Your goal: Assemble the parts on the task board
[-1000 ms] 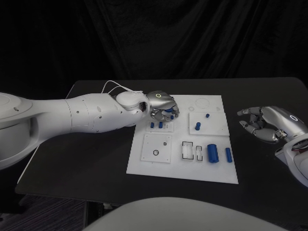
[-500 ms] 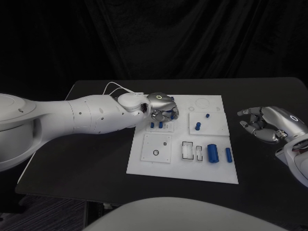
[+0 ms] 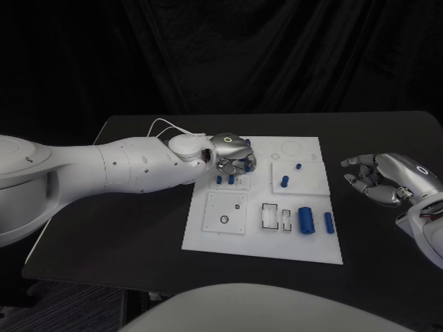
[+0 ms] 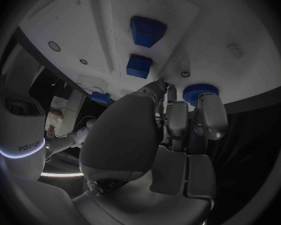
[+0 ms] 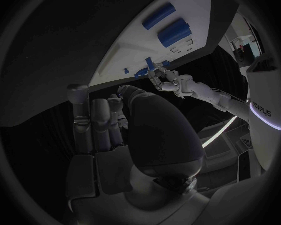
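The left hand (image 3: 232,153) hides part of the white board's (image 3: 232,238) upper left, fingers (image 4: 204,116) pinching a blue piece (image 4: 199,92). The right hand (image 3: 386,180) hovers at the frame's right over the tabletop (image 3: 131,228), fingers apart, empty.

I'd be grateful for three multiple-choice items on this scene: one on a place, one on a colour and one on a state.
1. Where is the right robot hand?
A. Over the task board
B. Over the table, right of the board
C. At the table's left edge

2. What colour is the large cylinder lying on the board?
A. Blue
B. Red
C. Green

3. What does the left robot hand hold?
A. Nothing
B. The board's edge
C. A small blue part

Key: 1 B, the right robot hand is beside the task board, off it. 2 A, the large cylinder is blue. 3 C, the left robot hand has a small blue part at its fingertips.
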Robot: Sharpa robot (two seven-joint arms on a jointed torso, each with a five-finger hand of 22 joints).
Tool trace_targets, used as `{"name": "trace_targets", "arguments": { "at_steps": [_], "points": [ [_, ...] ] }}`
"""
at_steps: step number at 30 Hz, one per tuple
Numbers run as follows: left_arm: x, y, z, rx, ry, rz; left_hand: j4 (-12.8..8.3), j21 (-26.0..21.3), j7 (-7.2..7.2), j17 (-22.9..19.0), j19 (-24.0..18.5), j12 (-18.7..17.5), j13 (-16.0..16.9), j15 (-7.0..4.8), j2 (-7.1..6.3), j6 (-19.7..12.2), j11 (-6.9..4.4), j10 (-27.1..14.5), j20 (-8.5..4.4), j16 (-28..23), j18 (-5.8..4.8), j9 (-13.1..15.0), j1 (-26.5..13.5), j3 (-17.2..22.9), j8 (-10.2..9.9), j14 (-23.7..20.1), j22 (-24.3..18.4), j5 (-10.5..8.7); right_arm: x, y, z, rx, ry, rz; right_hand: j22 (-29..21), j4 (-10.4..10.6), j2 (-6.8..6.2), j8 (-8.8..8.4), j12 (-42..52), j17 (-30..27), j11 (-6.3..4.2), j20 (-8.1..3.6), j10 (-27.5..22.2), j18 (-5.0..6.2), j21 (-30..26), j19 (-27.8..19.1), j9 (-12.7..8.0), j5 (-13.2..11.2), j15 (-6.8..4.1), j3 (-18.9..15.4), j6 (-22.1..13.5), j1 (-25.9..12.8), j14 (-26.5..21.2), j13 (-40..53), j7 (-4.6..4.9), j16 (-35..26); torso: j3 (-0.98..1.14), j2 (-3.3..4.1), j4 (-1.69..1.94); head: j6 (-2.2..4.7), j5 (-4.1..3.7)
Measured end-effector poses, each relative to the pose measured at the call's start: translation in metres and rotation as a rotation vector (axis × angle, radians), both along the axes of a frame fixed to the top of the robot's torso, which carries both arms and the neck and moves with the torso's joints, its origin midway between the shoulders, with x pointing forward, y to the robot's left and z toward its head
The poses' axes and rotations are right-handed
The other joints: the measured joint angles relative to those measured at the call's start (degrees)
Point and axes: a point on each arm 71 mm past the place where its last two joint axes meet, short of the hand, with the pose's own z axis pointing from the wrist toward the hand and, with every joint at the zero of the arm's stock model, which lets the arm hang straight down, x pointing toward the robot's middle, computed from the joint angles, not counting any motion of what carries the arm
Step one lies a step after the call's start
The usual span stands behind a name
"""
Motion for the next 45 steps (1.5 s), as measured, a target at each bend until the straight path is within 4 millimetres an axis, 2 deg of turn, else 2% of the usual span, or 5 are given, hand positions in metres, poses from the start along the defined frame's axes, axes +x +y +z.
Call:
{"name": "trace_targets", "arguments": {
  "at_steps": [11, 25, 28, 33, 45],
  "points": [
    [-0.010, 0.013, 0.009, -0.061, -0.070, 0.007, -0.6, 0.6, 0.52, 0.2, 0.8, -0.1, -1.4, -0.72, 0.00, 2.0, -1.04, 2.7, -0.39, 0.3, 0.00, -0.1, 0.0, 1.1, 0.7, 0.7, 0.0, 0.00, 0.000, 0.000, 0.000, -0.002, 0.002, 0.000, 0.0, 0.0, 0.00, 0.00, 0.0, 0.0, 0.00, 0.00, 0.0, 0.00, 0.0, 0.0, 0.0, 0.0, 0.00, 0.0, 0.0, 0.0, 0.0, 0.0, 0.00, 0.0, 0.01, 0.00, 0.00, 0.00, -0.02],
    [-0.019, 0.034, 0.020, -0.101, -0.122, 0.048, -0.5, 0.6, 0.62, -0.9, 1.0, -4.2, -5.1, -1.12, -0.20, 5.7, -1.46, 6.1, -0.60, 0.2, 0.00, 0.0, -2.2, 2.2, 1.8, 1.1, 0.0, -0.20, 0.002, 0.001, -0.001, -0.001, 0.009, -0.001, 0.0, 0.0, 0.00, 0.00, 0.0, -0.2, 0.00, 0.00, 0.0, 0.00, 0.0, 0.0, 0.0, 0.2, 0.00, 0.0, 0.2, 0.0, 0.0, -0.1, -0.20, 0.0, -0.02, -0.03, 0.03, 0.00, 0.20],
    [-0.019, 0.035, 0.020, -0.101, -0.122, 0.053, -0.2, 0.1, 0.69, -1.5, 1.0, -5.7, -6.1, -1.12, -0.80, 3.7, -1.11, 5.8, -0.60, -0.3, 0.00, -0.8, -2.8, 2.5, 0.5, 1.1, 0.0, -0.69, 0.002, 0.000, -0.001, -0.001, 0.011, -0.002, 0.0, 0.0, 0.00, 0.00, 0.0, -0.2, 0.00, 0.00, 0.0, 0.00, 0.0, 0.0, 0.0, 0.2, 0.00, 0.0, 0.2, 0.0, 0.0, -0.1, -0.20, 0.0, -0.02, -0.03, 0.02, 0.00, 0.29],
    [-0.018, 0.030, 0.020, -0.102, -0.122, 0.050, 0.1, -0.8, -0.87, -2.3, 0.8, -7.7, -7.4, -0.60, -1.63, -1.3, -0.40, 5.1, -0.43, -0.6, 0.00, -2.5, -3.6, 2.8, -2.7, 0.6, 0.0, -1.22, 0.002, 0.001, -0.001, 0.000, 0.012, -0.001, 0.0, 0.0, 0.00, 0.00, 0.0, -0.2, 0.00, 0.00, 0.0, -0.01, 0.0, 0.0, 0.0, 0.2, 0.00, 0.0, 0.2, 0.0, 0.0, -0.1, -0.20, 0.0, -0.01, -0.03, 0.02, 0.00, 0.26],
    [-0.009, 0.011, 0.015, -0.081, -0.100, 0.031, 0.3, -2.5, -2.45, -3.1, 0.1, -9.8, -8.7, -0.16, -2.55, -4.1, 0.68, 2.5, -0.16, -1.0, 0.00, -4.3, -4.0, 3.0, -2.9, 0.2, 0.0, -1.70, 0.001, 0.000, -0.001, 0.002, 0.014, -0.003, 0.0, -0.2, 0.00, 0.00, 0.0, -0.2, 0.00, 0.00, 0.0, 0.00, 0.0, 0.0, -0.1, 0.2, 0.00, 0.2, 0.2, 0.0, 0.0, -0.2, -0.20, 0.0, 0.00, 0.00, -0.01, 0.00, 0.19]
  ]
}}
